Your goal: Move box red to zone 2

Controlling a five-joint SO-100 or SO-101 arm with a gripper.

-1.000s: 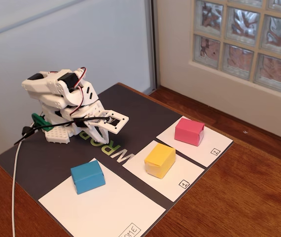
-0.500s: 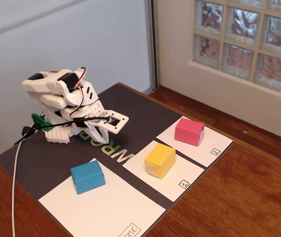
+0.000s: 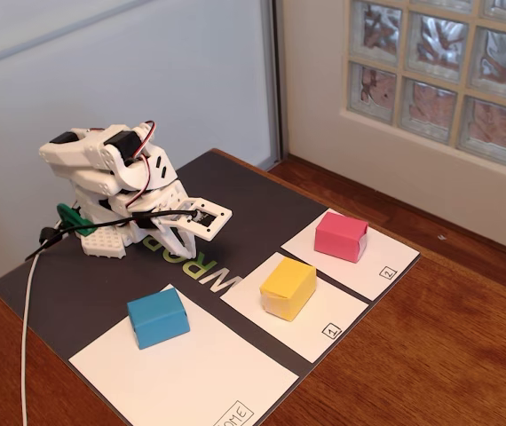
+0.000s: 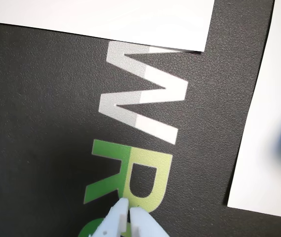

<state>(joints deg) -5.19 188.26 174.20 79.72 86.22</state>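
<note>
Red box sits on zone 2's sheet, well apart from gripper, fingertips pressed together, empty. Likely light, crushable paper; grip flat opposite sides.

We read large letters printed on the dark mat: in the wrist view a pale grey-and-white "W" sits beyond the fingertips, and a green "R" lies right at the tips, with a further green letter below them that is cut off and unreadable. In the fixed view the same lettering runs upside down just ahead of the fingers. There we also read small boxed labels on the white zones: "2" on the sheet bearing the box red, "1" on the sheet under the yellow block, and what looks like "HOME" at the corner of the large white sheet.
</note>
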